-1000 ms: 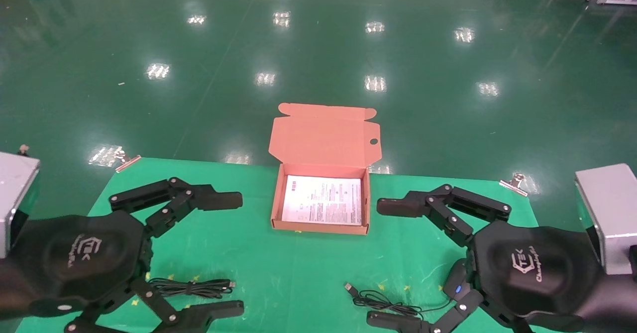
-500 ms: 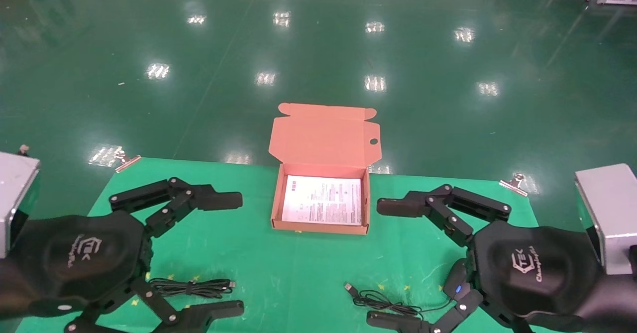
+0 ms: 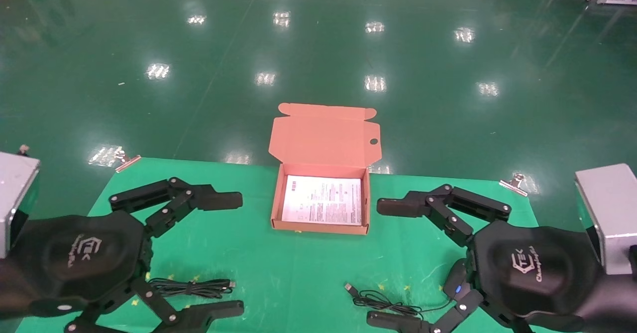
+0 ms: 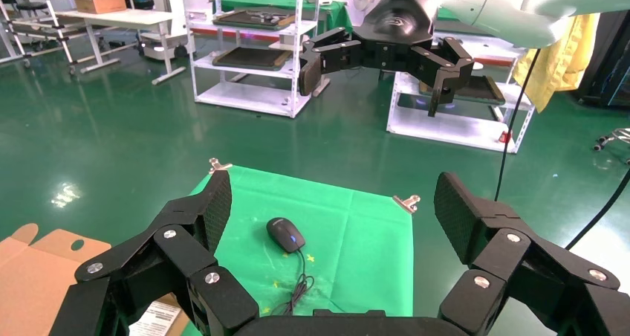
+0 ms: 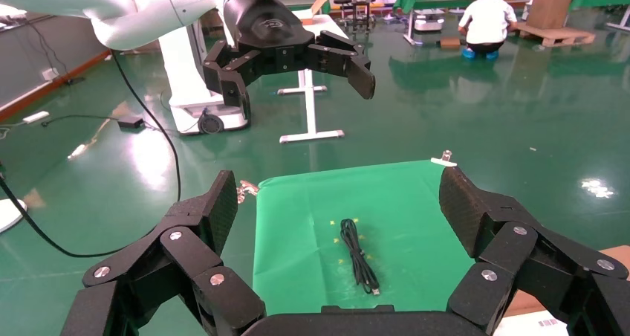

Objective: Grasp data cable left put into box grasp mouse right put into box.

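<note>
Box (image 3: 321, 223) sheet's print is seemingly too small.

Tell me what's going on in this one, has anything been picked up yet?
Nothing yet. Both grippers hang open above the green mat, one at each side, holding nothing. The left gripper is over the data cable, which lies bundled on the mat. The right gripper is near the mouse, whose thin cord trails toward the middle. The box sits open between them, with only a printed sheet inside.
</note>
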